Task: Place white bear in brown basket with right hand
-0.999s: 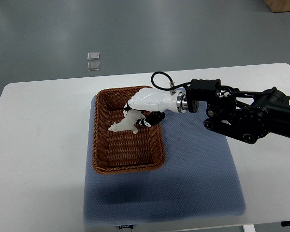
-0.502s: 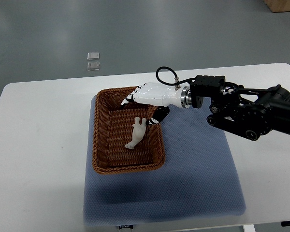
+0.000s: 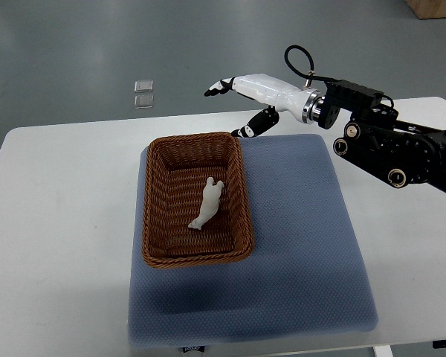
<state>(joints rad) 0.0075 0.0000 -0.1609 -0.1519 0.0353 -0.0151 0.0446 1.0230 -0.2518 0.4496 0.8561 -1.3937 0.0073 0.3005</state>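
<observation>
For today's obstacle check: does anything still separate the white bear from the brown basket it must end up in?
Nothing visible does. The white bear already lies inside the brown basket, and the right hand is open, raised beyond the basket's far rim.

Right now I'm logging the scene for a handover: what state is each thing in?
bear: lying in the basket, free of the hand
basket: upright on the mat, holding the bear
mat: flat on the table
right hand: open, empty, raised beyond the basket
</observation>
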